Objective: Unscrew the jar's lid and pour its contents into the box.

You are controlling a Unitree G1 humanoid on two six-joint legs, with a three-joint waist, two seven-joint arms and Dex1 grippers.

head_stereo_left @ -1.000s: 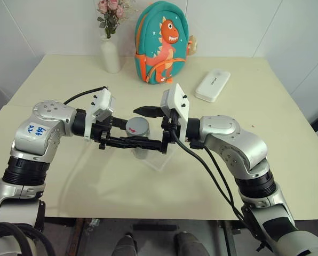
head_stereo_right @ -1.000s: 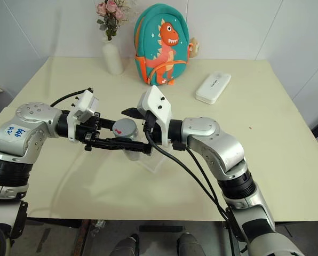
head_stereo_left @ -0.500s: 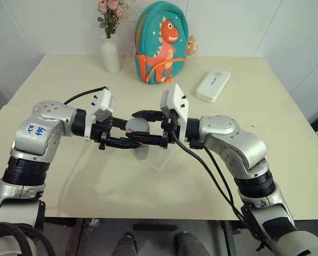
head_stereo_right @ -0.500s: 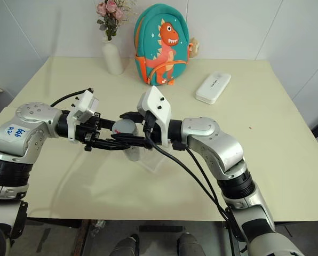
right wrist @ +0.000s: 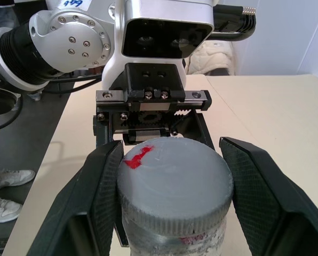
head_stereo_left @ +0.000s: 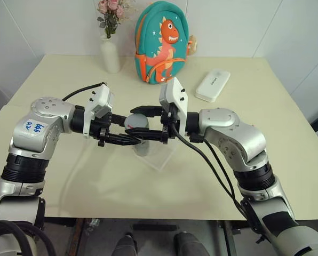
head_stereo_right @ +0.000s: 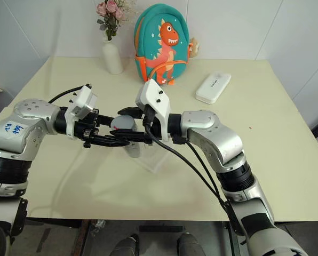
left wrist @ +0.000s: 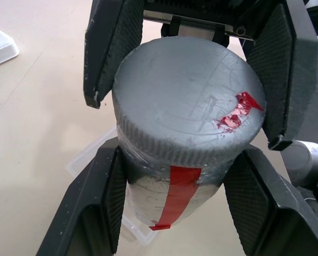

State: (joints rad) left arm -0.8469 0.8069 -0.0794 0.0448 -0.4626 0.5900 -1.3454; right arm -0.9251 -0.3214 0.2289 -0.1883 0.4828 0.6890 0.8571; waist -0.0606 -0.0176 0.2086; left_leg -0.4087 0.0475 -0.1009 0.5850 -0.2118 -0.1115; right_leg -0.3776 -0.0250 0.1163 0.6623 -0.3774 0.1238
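One jar (head_stereo_left: 141,143), one lid (left wrist: 188,109), one box (head_stereo_left: 161,154), one backpack (head_stereo_left: 161,42), one vase (head_stereo_left: 110,54), one white case (head_stereo_left: 213,85).

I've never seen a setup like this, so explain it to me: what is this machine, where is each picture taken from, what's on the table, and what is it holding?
It is a two-armed humanoid robot. Two pictures come from cameras in its head, looking down over its arms; two more come from a camera on each wrist. The left gripper clamps the body of a small jar above a clear plastic box, while the right gripper is shut on the jar's grey lid, ready to unscrew it. On the table also stand a white vase of flowers, a dinosaur backpack and a white case.
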